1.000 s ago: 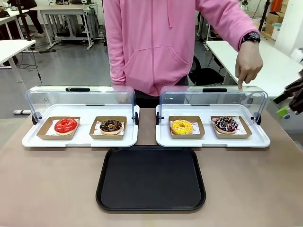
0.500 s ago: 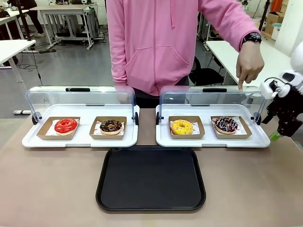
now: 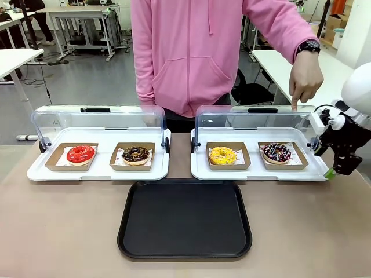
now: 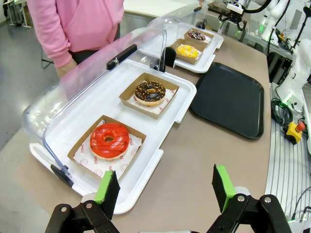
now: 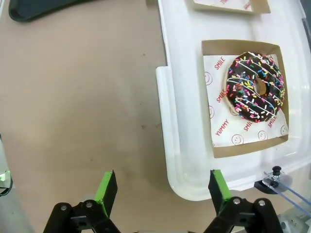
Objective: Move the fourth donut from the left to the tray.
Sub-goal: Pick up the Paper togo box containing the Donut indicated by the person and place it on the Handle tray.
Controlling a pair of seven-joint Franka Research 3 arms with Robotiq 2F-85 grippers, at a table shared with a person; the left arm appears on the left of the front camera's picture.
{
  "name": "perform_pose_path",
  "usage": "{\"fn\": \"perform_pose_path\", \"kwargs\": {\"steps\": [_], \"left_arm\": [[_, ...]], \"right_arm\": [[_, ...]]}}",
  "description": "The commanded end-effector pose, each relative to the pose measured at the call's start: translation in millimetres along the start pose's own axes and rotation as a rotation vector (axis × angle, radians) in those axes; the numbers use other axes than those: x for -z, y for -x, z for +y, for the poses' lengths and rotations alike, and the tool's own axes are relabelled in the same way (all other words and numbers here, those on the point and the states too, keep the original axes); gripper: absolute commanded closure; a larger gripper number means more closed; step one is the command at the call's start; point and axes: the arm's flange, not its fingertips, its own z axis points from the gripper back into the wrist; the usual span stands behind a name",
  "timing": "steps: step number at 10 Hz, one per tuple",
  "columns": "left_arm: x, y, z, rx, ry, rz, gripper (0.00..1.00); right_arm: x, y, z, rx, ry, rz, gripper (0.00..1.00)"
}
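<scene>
Brown tabletop (image 3: 58,231) held four donuts (image 3: 80,153), two domed cases (image 3: 98,174) and one black tray (image 3: 184,219); the fourth donut (image 5: 254,86) sat just beyond your spread right gripper (image 5: 159,187). Your left gripper (image 4: 165,184) gaped too.

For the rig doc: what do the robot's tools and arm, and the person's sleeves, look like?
Left tool and right tool: black two-finger linkages, bright green at the tips. Right arm: glossy white shell, with a thin black cable looped by its wrist. Person: pink hoodie sleeve, dark watch at the wrist.
</scene>
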Motion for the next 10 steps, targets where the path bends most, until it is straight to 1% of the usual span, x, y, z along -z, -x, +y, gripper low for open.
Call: {"fn": "perform_pose_path", "kwargs": {"steps": [1, 2, 3, 4, 7, 10], "left_arm": [[-1.5, -1.2, -0.9, 0.013, 0.008, -0.013, 0.0], [-1.5, -1.2, -0.9, 0.013, 0.008, -0.013, 0.0], [-1.5, -1.2, -0.9, 0.013, 0.008, -0.013, 0.0], [-1.5, -1.2, -0.9, 0.013, 0.008, -0.013, 0.0], [-1.5, -1.2, -0.9, 0.013, 0.008, -0.013, 0.0], [-1.5, -1.2, -0.9, 0.013, 0.008, -0.013, 0.0]], "right_arm": [[-8.0, 0.0, -3.6, 0.019, -0.017, -0.006, 0.0], [0.0, 0.0, 0.0, 0.0, 0.0, 0.0, 0.0], [13.5, -6.2, -6.5, -0.015, 0.008, 0.044, 0.0], [23.5, -10.0, -13.6, -0.057, 0.026, 0.061, 0.0], [41.6, -10.9, -28.6, -0.131, 0.064, 0.108, 0.0], [53.3, -13.3, -36.5, -0.195, 0.124, 0.129, 0.0]]}}
